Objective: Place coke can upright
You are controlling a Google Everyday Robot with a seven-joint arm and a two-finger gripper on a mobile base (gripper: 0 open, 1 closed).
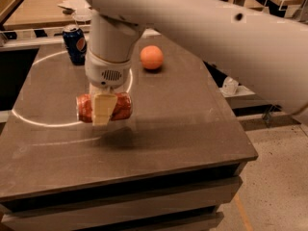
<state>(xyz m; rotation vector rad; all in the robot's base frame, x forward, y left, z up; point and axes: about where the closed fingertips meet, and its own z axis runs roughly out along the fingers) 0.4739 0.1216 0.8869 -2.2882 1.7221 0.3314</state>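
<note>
The coke can [123,107] is red-orange and lies on its side, held horizontally just above the grey table [183,129], with its shadow on the surface below it. My gripper [103,113] comes straight down from the white wrist and is shut on the can's middle. One cream finger [103,109] crosses the front of the can; the other finger is hidden behind it. The can sits left of the table's centre.
A dark blue Pepsi can [75,43] stands upright at the back left of the table. An orange [151,57] lies at the back centre. My large white arm spans the upper right. The table's front and right edges drop to the floor.
</note>
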